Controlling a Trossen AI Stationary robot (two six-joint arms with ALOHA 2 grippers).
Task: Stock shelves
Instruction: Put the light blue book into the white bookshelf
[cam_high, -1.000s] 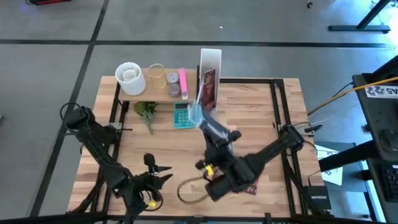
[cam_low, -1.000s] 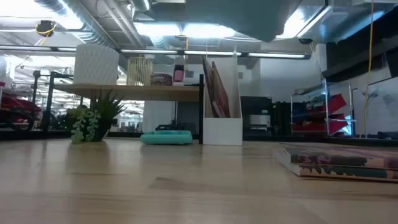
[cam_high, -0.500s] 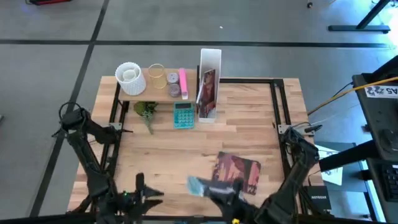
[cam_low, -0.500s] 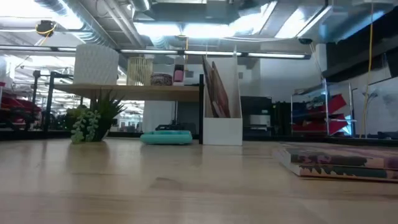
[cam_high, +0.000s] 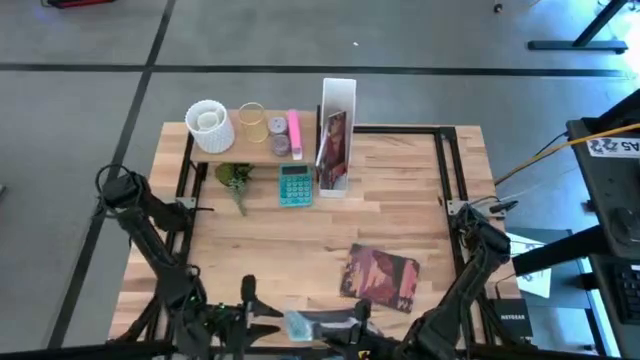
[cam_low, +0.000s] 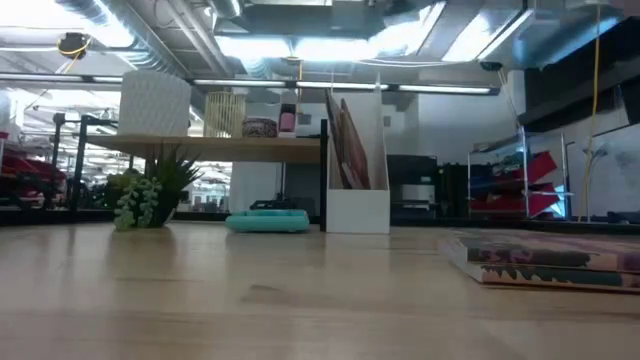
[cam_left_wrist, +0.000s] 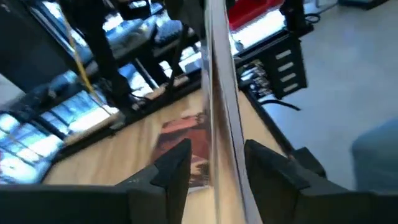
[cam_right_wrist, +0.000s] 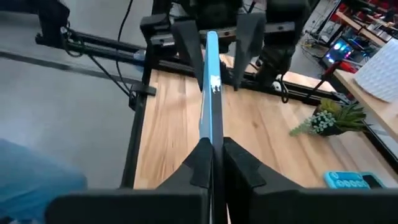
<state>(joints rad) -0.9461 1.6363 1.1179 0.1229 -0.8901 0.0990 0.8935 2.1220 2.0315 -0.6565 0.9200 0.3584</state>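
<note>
A thin light-blue sheet (cam_high: 298, 323) hangs edge-up over the table's near edge, with my right gripper (cam_right_wrist: 212, 146) shut on it. My left gripper (cam_left_wrist: 217, 162) is open, one finger on each side of the sheet's other end (cam_right_wrist: 210, 43). I cannot tell whether it touches. At the far left, the wooden shelf (cam_high: 262, 148) carries a white pot (cam_high: 208, 122) and small jars. The white file box (cam_high: 338, 100) stands beside it with a book inside. Neither gripper shows in the low view. My right gripper pinches one end of the light-blue sheet (cam_right_wrist: 211, 127) between its two fingers. The fingers come level from the table's right side and lie along the sheet. The sheet stands on its edge, lifted clear of the table, and reaches out toward my left gripper.
A reddish book (cam_high: 380, 278) lies flat on the near right of the table. A teal calculator (cam_high: 293, 185) and a small green plant (cam_high: 235, 180) lie in front of the shelf. The middle of the tabletop (cam_high: 300, 240) is bare wood.
My right gripper has carried the light-blue sheet from beside the file box to the table's near edge. It has also turned, so the sheet now points toward the table's left. My left gripper has drawn back to the near edge, and its fingers now stand around the sheet's free end.
</note>
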